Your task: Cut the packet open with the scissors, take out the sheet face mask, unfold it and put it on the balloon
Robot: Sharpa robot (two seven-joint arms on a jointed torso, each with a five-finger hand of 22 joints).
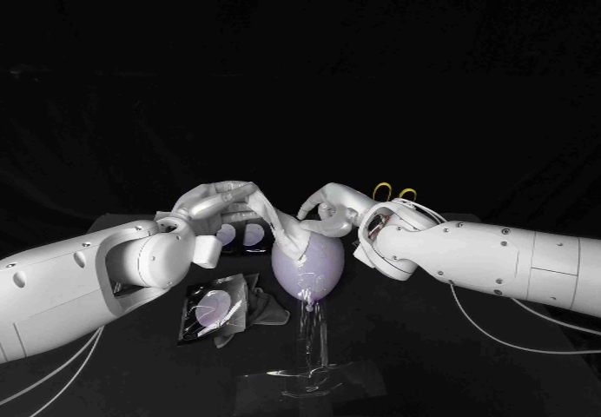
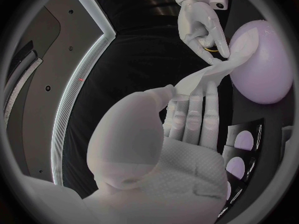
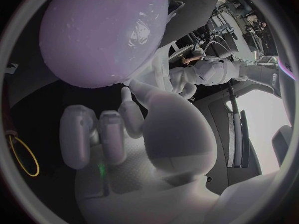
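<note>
There was one balloon [image 1: 313, 268], pale lilac, standing point-down on one clear stand [image 1: 308, 352] in the middle of the table [image 1: 401, 339]. One sheet mask [image 1: 274, 213] stretched as a twisted white band from the left hand [image 1: 215, 204] down to the top of the balloon, where it lay against the rubber. The left hand grasped its end of the mask between thumb and fingers, raised above and beside the balloon. The right hand [image 1: 332, 208] was just past the balloon's top on the other side, and in the left wrist view its fingertips were at the mask's edge close to the balloon.

One pair of scissors [image 1: 396, 192] lay behind the right wrist, with only its two yellow loops visible.

At least four dark packets could be made out. One packet [image 1: 210, 310] lay flat in front of the left arm with a crumpled grey scrap [image 1: 260, 306] touching its edge. A row of packets sat behind the left hand, half hidden, each with one pale oval showing on it.

The table was black and matte. A black backdrop [image 1: 300, 87] closed off everything beyond it.
</note>
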